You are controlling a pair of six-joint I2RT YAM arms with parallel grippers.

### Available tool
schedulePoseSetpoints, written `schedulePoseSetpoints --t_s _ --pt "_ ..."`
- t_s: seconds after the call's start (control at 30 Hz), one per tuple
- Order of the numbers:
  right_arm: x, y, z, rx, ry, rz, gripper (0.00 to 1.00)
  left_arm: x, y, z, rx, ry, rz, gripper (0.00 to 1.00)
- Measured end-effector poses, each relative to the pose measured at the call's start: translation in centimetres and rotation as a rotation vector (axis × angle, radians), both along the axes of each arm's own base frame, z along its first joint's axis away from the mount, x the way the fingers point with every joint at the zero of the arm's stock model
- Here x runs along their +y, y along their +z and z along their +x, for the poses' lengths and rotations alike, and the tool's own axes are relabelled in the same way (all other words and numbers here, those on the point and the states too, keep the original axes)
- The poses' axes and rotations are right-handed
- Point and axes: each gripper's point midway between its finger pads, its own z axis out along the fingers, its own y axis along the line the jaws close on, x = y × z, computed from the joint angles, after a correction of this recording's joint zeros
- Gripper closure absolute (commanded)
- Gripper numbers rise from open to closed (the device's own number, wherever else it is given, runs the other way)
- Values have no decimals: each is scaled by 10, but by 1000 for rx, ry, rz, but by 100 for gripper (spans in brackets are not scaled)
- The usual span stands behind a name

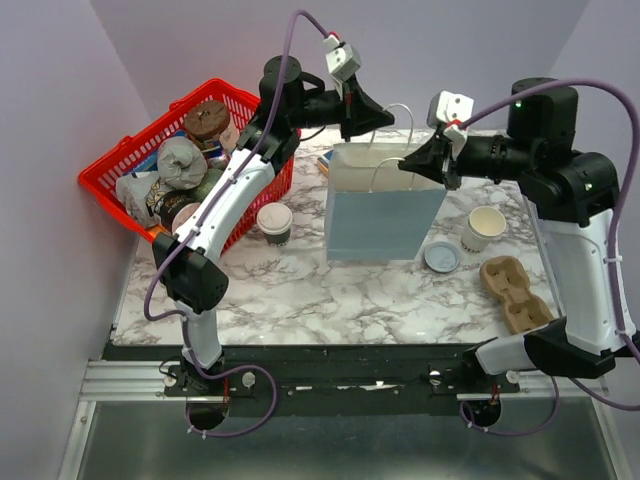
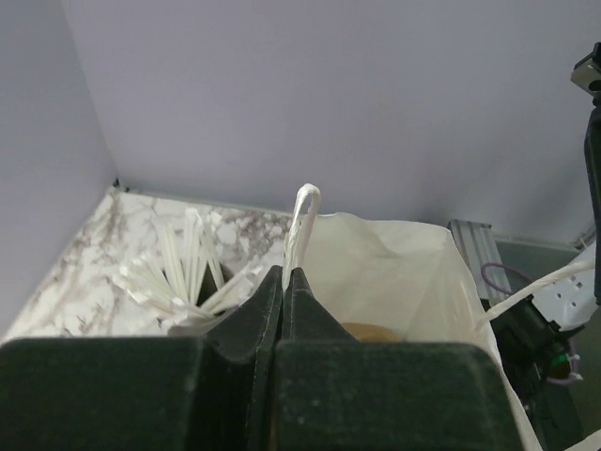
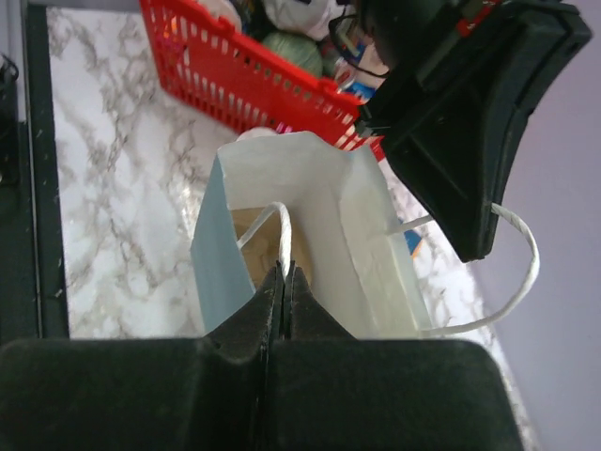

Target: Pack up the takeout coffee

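The dark brown paper cup with a round white plastic lid (image 1: 274,222) stands upright on the marbled tabletop (image 1: 300,300). It is just left of the pale blue paper bag (image 1: 385,220), near the red plastic basket (image 1: 110,190), and well apart from both sets of jaws. Left jaws: fully closed on the bag's far white cord handle (image 2: 305,202). Right jaws: fully closed on the near white cord handle (image 3: 282,225). Any print on the cup is too small to read.
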Motion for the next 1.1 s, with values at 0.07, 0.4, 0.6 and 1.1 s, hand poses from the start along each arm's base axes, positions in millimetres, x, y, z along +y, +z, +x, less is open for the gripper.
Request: schedulePoseSetpoints --t_s 0.07,0.4,0.6,1.1 --pt "-2 16 -3 -40 -7 22 100 4 21 -2 -43 10 -31 100" --pt "-2 27 -5 -52 -17 49 100 11 53 -5 -93 28 -81 100" --pt "0 13 0 -15 -18 32 90 11 48 -3 -77 31 -75 71" --pt "-2 -28 25 81 -111 -17 9 23 0 44 -7 216 3 17"
